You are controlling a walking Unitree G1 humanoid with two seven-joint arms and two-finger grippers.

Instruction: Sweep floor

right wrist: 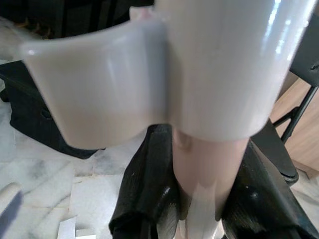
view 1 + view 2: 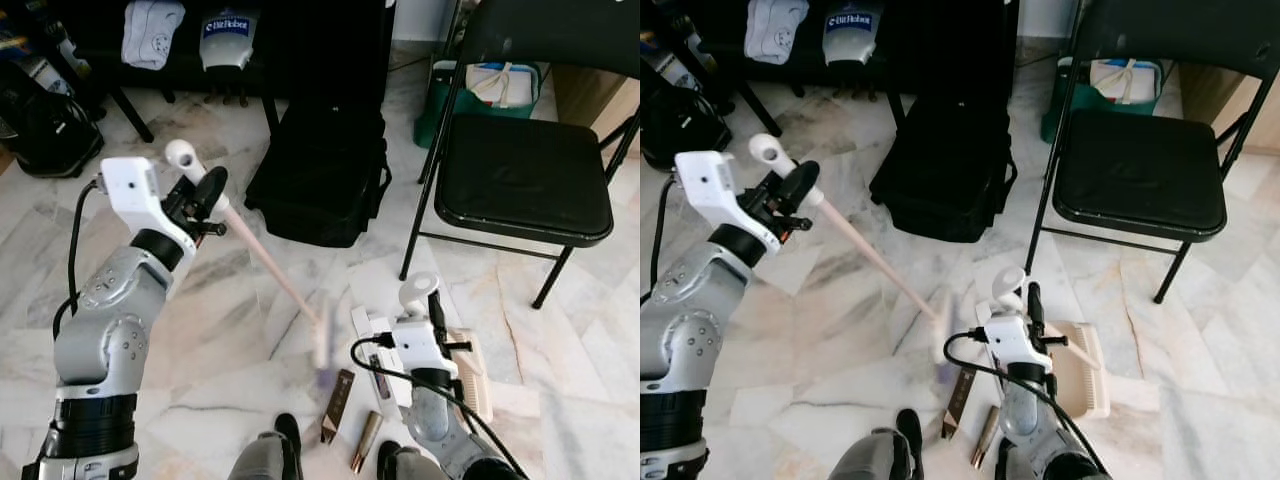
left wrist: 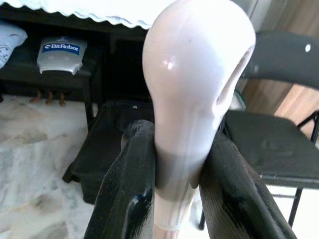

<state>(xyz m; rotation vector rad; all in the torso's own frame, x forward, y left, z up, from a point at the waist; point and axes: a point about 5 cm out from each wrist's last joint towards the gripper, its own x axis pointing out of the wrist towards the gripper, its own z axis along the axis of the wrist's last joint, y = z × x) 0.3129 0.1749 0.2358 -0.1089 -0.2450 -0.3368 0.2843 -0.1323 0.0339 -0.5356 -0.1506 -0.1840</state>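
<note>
**Inspector:** State of the left tool [image 2: 207, 196]?

**Assistant:** It was clamped on the broom [image 2: 262, 252], near the rounded white top of the handle. The left wrist view showed both black fingers [image 3: 124, 189] pressed against the shaft. The handle sloped down toward the dustpan side, and the brush end met the marble floor [image 2: 560, 400] in front of the black bag [image 2: 320, 170], on the bag's near side. The brush end was blurred, so I could not say how the bristles lay.

**Inspector:** And the right tool [image 2: 437, 320]?

**Assistant:** It was closed on the upright handle of the dustpan [image 2: 470, 370]. The right wrist view showed the fingers [image 1: 149, 194] gripping the stem just under the white clip. The pan rested on the floor near the chair's front leg, toward the robot.

**Inspector:** What was left to sweep?

**Assistant:** Two narrow brown pieces of debris [image 2: 337, 405] lay on the floor between the brush end and the dustpan, beside the robot's feet, well short of the chair. They appeared to be wrappers, though the view was too poor to confirm. Neither was in the pan.

**Inspector:** Progress?

**Assistant:** In my judgement, early to middle. Both implements were in hand and placed, but the visible litter was uncollected. It remained to draw the pieces to the pan's lip and into it.
</note>
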